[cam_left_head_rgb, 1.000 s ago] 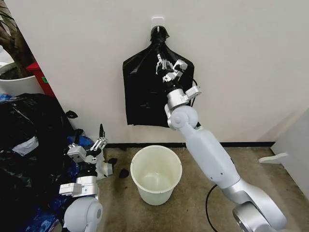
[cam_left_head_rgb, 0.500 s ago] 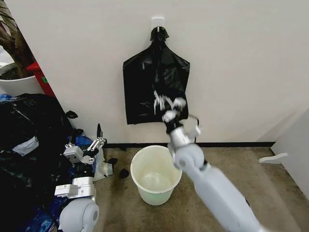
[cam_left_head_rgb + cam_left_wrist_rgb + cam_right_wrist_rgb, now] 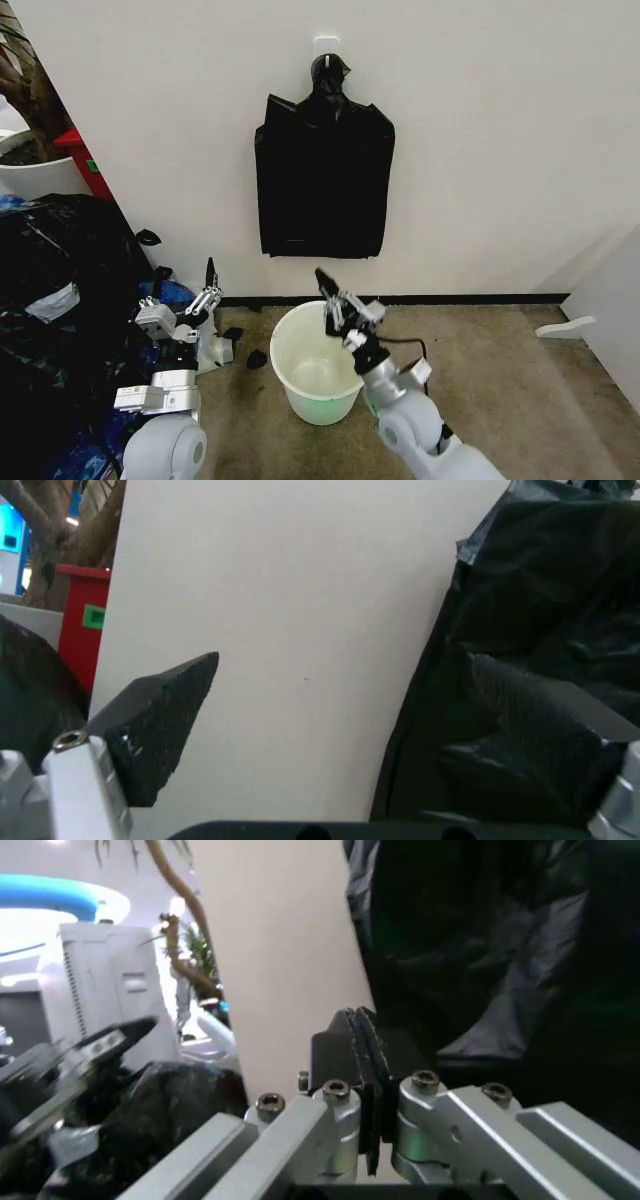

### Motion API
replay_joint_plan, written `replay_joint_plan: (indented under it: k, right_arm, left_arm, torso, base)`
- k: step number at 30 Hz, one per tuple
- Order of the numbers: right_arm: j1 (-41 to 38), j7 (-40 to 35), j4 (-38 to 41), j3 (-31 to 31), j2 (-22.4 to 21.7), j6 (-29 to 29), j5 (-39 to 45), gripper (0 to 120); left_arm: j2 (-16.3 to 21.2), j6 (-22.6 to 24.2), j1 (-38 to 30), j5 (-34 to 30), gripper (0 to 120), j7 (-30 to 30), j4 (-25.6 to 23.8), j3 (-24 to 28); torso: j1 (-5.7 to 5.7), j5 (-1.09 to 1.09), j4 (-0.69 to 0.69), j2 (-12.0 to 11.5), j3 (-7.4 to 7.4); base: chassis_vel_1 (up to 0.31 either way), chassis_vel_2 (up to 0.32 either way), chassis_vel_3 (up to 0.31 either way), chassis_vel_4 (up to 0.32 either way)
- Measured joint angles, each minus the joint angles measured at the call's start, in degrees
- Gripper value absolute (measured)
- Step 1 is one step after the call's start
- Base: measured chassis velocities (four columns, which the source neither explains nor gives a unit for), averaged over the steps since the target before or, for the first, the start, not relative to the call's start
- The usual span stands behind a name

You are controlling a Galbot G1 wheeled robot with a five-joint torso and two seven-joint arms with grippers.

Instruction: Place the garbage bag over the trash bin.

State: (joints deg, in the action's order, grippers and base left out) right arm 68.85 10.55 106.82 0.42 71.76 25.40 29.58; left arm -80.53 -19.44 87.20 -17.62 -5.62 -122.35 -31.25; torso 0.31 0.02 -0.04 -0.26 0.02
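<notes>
**Right gripper low over the bin, bags on the wall hook**

A plain white wall (image 3: 500,150) rises behind the trash bin (image 3: 322,365), and a brownish floor (image 3: 520,360) runs under it. The bin stands upright on that floor, close to the wall's dark baseboard, its mouth bare and its inside empty. Directly above the bin, a flat bunch of black bags (image 3: 322,180) hangs against the wall from a white hook (image 3: 326,44), knotted at the top. No single loose garbage bag can be picked out apart from that bunch.

The right gripper (image 3: 334,304) sits just above the bin's rear rim, pointing up toward the hanging bunch. In the right wrist view its fingers (image 3: 360,1065) are pressed together; whether a thin film of bag is caught between them cannot be told.

The left gripper (image 3: 190,290) is held upright beside the bin, on the robot's left of it, with its fingers (image 3: 160,720) spread and nothing between them. Beyond it, farther from the bin, lie bulging black sacks (image 3: 60,290).
</notes>
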Motion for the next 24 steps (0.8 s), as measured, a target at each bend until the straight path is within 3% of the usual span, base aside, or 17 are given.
replay_joint_plan:
  k: [3, 5, 7, 10, 16, 24]
  right_arm:
    - [-3.7, -4.8, 2.3, 1.4, 0.6, -3.0, 3.9, 1]
    - [-7.6, -11.0, 5.1, 2.1, 0.6, -7.6, 10.2, 12]
    - [-8.9, -13.7, 6.0, 2.2, 0.6, -9.4, 12.6, 13]
    - [-15.2, -25.0, 9.1, 2.8, 0.6, -16.2, 22.8, 28]
    - [-26.4, -36.7, 13.3, 3.3, 1.3, -26.3, 35.8, 48]
    - [-39.2, -50.7, 10.4, 2.6, 4.5, -38.0, 44.5, 77]
  left_arm:
    - [0.2, -0.3, 0.3, 0.2, 100, 0.0, 0.0, -0.3]
    - [0.3, -0.4, 0.4, 0.2, 100, 0.0, 0.0, -0.4]
    - [0.3, -0.4, 0.4, 0.3, 100, 0.0, 0.1, -0.5]
    - [0.2, -0.5, 0.2, 0.4, 100, 0.0, 0.6, -0.5]
    - [-0.2, -0.5, -0.7, 0.9, 100, -0.1, 1.9, -0.6]
    - [-0.5, -0.7, -1.5, 1.3, 100, -0.9, 3.3, -0.9]
  torso:
    - [0.01, 0.00, 0.00, 0.0, 0.00]
    - [0.01, -0.01, 0.01, 0.0, 0.00]
    - [0.01, -0.01, 0.01, 0.0, 0.00]
    - [0.01, 0.00, 0.01, 0.0, 0.01]
    - [0.01, -0.02, 0.01, 0.0, 0.01]
    - [0.02, -0.02, 0.01, 0.0, 0.01]
  base:
    - [0.000, 0.000, 0.000, 0.000]
    - [0.000, 0.000, 0.000, 0.000]
    - [0.000, 0.000, 0.000, 0.000]
    - [0.000, 0.000, 0.000, 0.000]
    - [0.000, 0.000, 0.000, 0.000]
    - [0.000, 0.000, 0.000, 0.000]
